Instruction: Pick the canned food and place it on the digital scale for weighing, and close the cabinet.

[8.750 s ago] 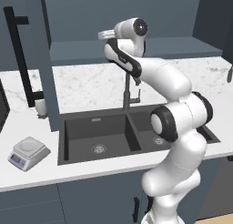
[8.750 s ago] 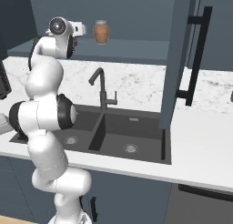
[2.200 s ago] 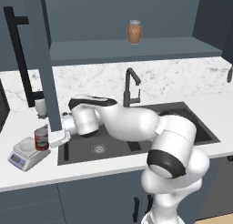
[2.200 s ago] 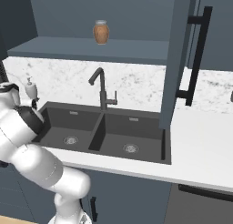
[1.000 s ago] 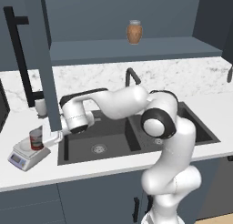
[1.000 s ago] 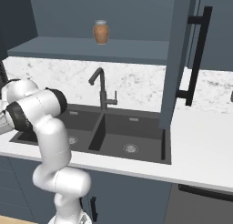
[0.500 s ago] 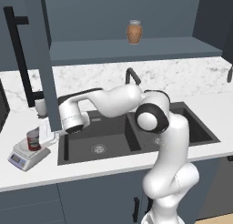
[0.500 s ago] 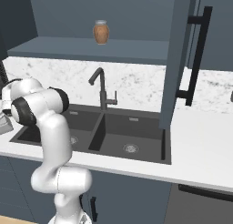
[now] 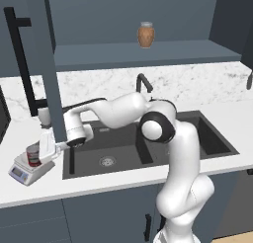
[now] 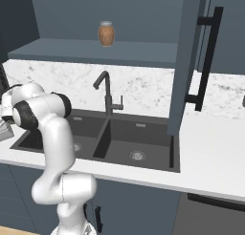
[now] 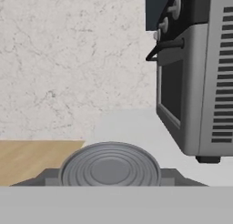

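Flat, even rendered light is filling all three views, no glare showing. In the left base view soft shadows are falling under the digital scale (image 9: 28, 168) and inside the sink (image 9: 148, 143) toward 6 o'clock. The cabinet (image 10: 189, 62) interior is staying dim at 12 o'clock. Edges are looking soft and low-resolution; the hand view is blurring slightly on the can top (image 11: 110, 169). No edge distortion showing.

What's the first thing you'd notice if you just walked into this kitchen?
Probably the big white robot arm stretching left across the dark sink, its gripper holding a little red can over the digital scale on the counter. Then the cabinet door hanging open, with a tan jar alone on the shelf above the sink.
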You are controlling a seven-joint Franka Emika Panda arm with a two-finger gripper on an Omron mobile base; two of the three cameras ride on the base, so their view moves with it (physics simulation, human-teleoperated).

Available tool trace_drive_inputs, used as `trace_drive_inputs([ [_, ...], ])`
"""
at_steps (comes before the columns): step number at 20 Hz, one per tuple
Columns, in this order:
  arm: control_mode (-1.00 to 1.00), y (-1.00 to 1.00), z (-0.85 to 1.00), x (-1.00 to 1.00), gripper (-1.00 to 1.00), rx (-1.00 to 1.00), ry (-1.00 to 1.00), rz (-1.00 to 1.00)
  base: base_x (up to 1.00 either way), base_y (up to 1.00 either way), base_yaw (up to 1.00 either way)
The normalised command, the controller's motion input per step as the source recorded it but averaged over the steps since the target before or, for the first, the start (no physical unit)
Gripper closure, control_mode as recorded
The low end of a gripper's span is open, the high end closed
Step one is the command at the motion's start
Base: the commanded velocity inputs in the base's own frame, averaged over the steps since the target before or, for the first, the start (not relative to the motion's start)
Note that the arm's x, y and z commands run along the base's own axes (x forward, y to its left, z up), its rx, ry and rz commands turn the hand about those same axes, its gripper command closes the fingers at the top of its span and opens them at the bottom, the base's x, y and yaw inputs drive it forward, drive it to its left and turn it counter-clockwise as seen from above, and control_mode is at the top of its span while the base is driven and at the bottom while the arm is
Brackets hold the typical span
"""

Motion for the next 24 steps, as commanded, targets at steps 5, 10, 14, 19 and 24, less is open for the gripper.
trace_drive_inputs([
  [5,-1.0,0.13,-0.02,0.19,1.0,0.0,-0.02,0.0,0.0,0.0,0.0],
  [10,-1.0,0.09,-0.04,0.22,1.0,0.0,0.0,0.0,0.0,0.0,0.0],
  [14,-1.0,0.06,-0.23,0.27,1.0,0.0,0.0,0.0,0.0,0.0,0.0],
  [19,-1.0,0.0,-0.32,0.2,1.0,0.0,0.0,0.0,0.0,0.0,0.0],
  [24,-1.0,0.0,-0.35,0.01,-1.0,0.0,-0.02,0.0,0.0,0.0,0.0],
])
